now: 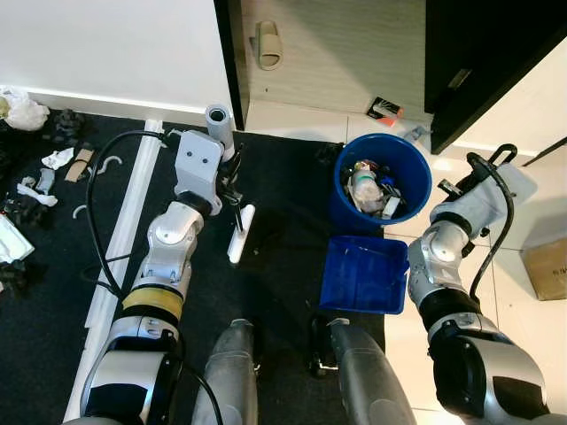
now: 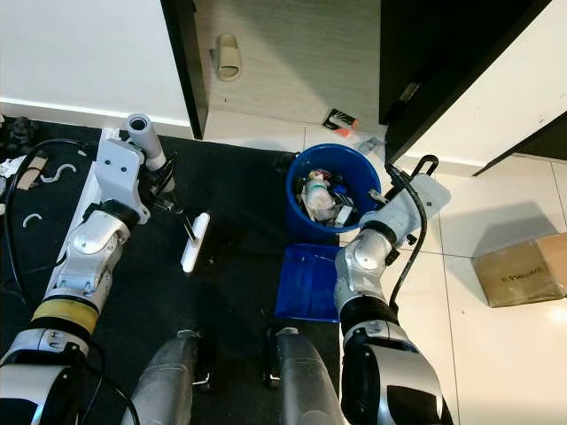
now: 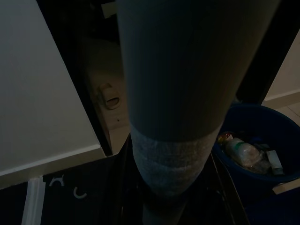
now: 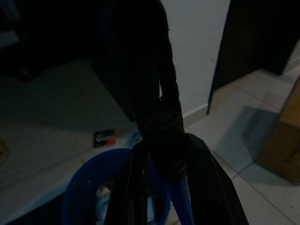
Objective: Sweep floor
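My left gripper [image 1: 228, 183] is shut on the grey broom handle [image 1: 218, 119], which stands upright over the black mat [image 1: 275, 257]. The handle looms large in the left wrist view as a grey pole [image 3: 178, 93]. The white broom head [image 1: 240, 233] rests on the mat below the gripper. My right gripper [image 1: 453, 189] is shut on the dustpan's black handle [image 4: 164, 126], beside the bin. The blue dustpan [image 1: 365, 274] sits on the floor in front of the blue bin [image 1: 416, 159], which holds bottles and rubbish.
Scraps and litter [image 1: 35, 168] lie on the mat at far left, beyond a white strip [image 1: 124, 239]. A slipper [image 1: 268, 44] and a red-and-black packet [image 1: 384, 110] lie near the wall. A cardboard box [image 2: 518, 274] stands at right, and a dark open door stands behind the bin.
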